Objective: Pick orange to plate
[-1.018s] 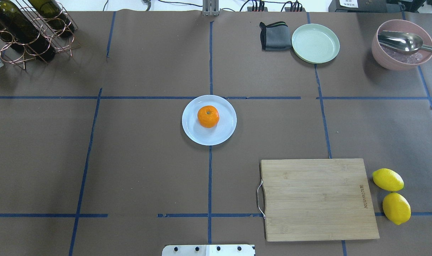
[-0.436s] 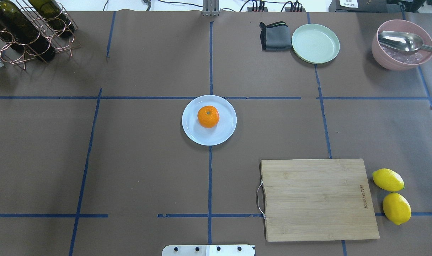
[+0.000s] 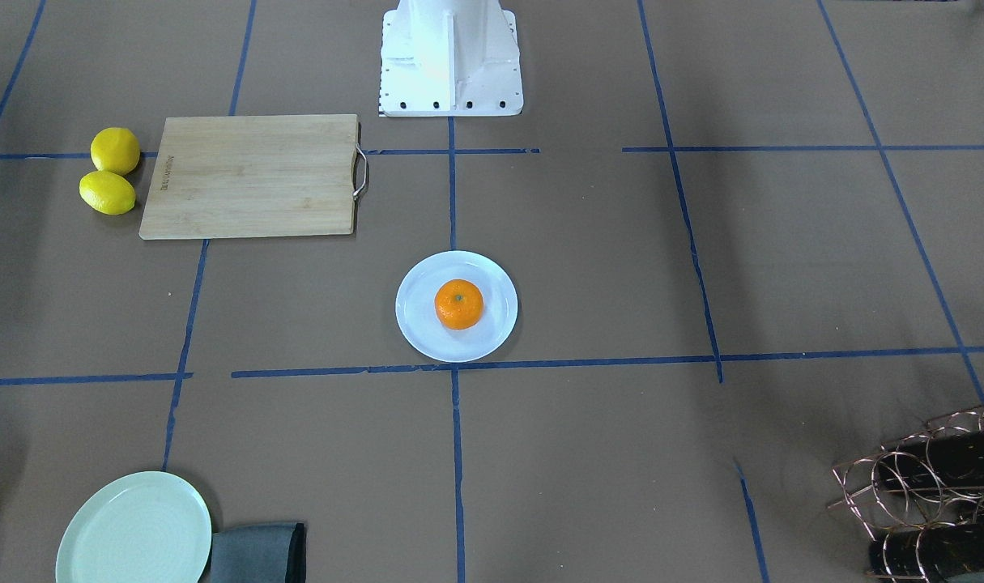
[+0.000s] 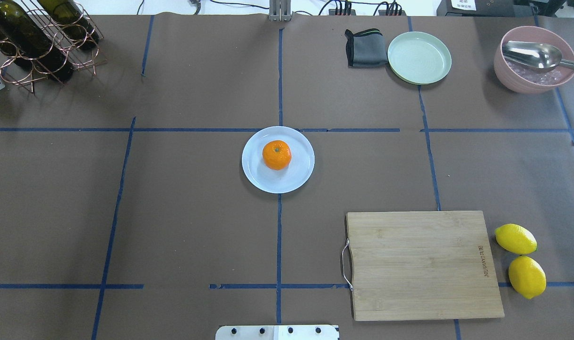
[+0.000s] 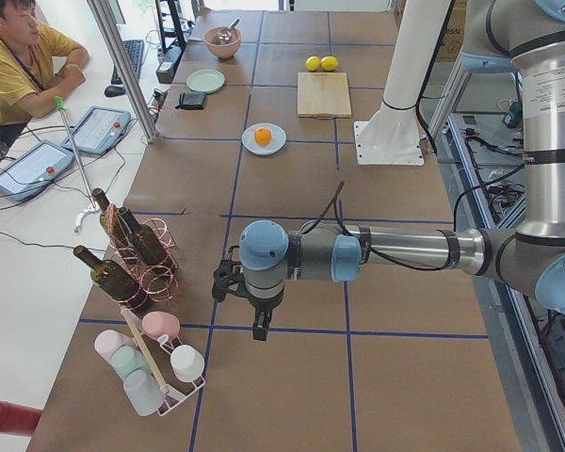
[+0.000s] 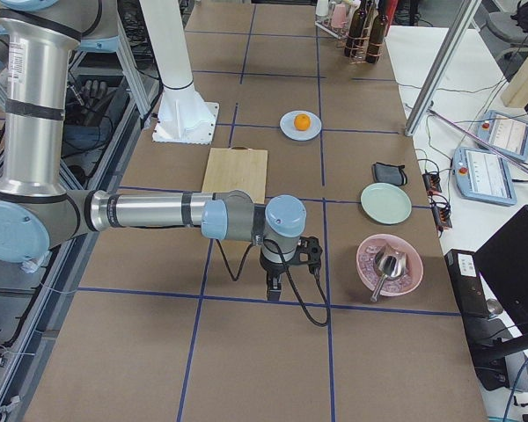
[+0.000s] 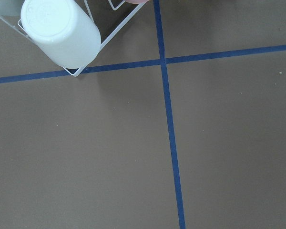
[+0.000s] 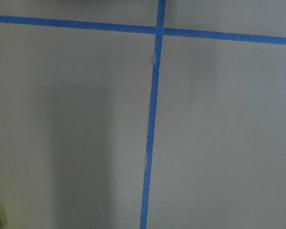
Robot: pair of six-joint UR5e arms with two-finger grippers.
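The orange sits stem up on the pale bluish-white plate at the middle of the table, slightly toward the plate's far side. It also shows in the front view, where the orange rests on the plate. No gripper is near them. My left gripper hangs over bare table far off at the left end, seen only from the side. My right gripper hangs likewise at the right end. Whether either is open or shut I cannot tell. Neither wrist view shows fingers.
A wooden cutting board lies front right with two lemons beside it. A pale green plate, grey cloth and pink bowl with a spoon stand at the back right. A bottle rack is back left, a cup rack by the left gripper.
A dark bit of the right arm at the overhead view's right edge, and its shadow over the pink bowl, have gone out of view. Orange and plate have not moved.
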